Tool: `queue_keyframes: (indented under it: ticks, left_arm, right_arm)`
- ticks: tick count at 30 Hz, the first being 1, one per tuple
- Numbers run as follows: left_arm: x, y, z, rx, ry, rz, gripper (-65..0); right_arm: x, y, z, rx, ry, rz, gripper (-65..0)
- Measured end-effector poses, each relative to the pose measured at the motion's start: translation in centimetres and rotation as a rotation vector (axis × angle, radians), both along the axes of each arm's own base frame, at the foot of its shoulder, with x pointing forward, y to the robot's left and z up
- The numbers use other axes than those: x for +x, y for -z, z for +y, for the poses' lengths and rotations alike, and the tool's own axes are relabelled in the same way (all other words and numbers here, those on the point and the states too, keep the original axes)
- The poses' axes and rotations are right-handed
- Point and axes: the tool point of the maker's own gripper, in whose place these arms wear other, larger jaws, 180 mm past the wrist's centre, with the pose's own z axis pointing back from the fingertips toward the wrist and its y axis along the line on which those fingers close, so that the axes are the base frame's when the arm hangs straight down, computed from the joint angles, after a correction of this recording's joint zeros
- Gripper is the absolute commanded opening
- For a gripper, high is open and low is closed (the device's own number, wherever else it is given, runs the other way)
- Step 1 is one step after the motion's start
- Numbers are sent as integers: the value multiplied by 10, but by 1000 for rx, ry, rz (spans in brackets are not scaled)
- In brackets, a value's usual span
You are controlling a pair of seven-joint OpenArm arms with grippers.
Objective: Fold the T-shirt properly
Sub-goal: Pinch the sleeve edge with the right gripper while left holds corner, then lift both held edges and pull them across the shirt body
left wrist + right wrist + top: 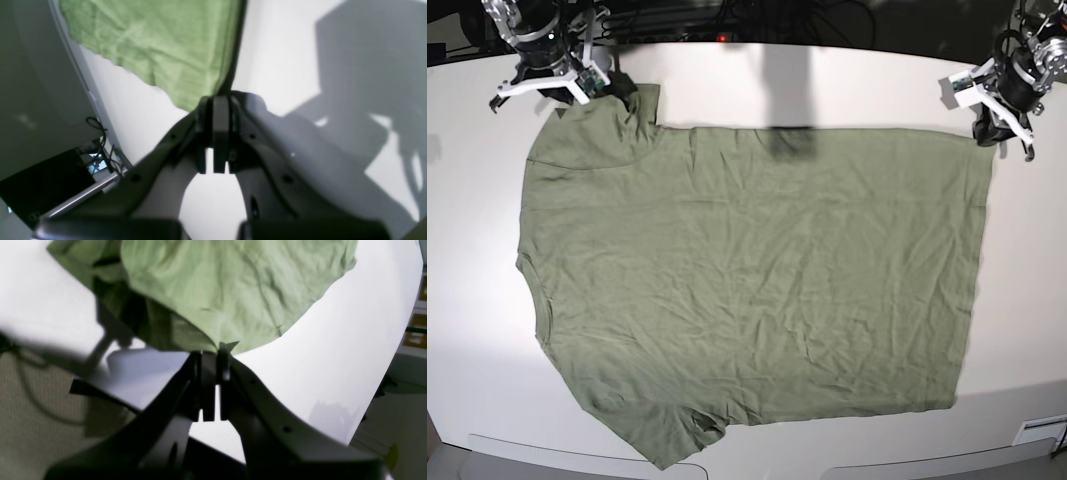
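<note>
The sage-green T-shirt (757, 280) lies spread and wrinkled on the white table, its neck end toward the left of the base view and its hem toward the right. My left gripper (987, 132) is at the far right corner of the hem. In the left wrist view it (220, 100) is shut, with the T-shirt (150, 43) edge running into its tips. My right gripper (568, 88) is at the far left, by the upper sleeve. In the right wrist view it (215, 353) is shut, pinching a point of the T-shirt (233, 290).
The white table (1027, 300) has bare margins around the shirt. Dark cables and equipment (727, 15) run behind its far edge. The table's near edge (577, 455) lies just below the lower sleeve. An arm shadow (787, 100) falls across the far middle.
</note>
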Motion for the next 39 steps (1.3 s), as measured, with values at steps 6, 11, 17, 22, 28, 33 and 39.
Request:
queue_keyframes:
  ticks: [6, 11, 17, 22, 28, 33, 39]
  left_arm:
    - [9, -17, 0, 28, 16, -31, -650]
    - [10, -20, 21, 101, 31, 0, -650]
    - [11, -20, 20, 99, 31, -1, -650]
    - [13, -21, 20, 100, 31, -5, -650]
    - [36, -33, 17, 9, -38, -40, -650]
    - [50, -40, 15, -15, -50, -66, -650]
    - [70, -52, 11, -94, -100, -100, -650]
  right_arm:
    - [5, 0, 0, 23, 32, 2, -650]
    - [12, -3, 0, 27, 33, -15, -650]
    - [27, -7, 5, 77, 58, -44, -650]
    - [46, -15, 6, 97, 64, -90, -650]
    - [66, -26, 7, 106, 63, -146, -650]
    - [81, -32, 5, 108, 68, -182, -650]
    - [105, -28, -9, 94, 102, -209, -650]
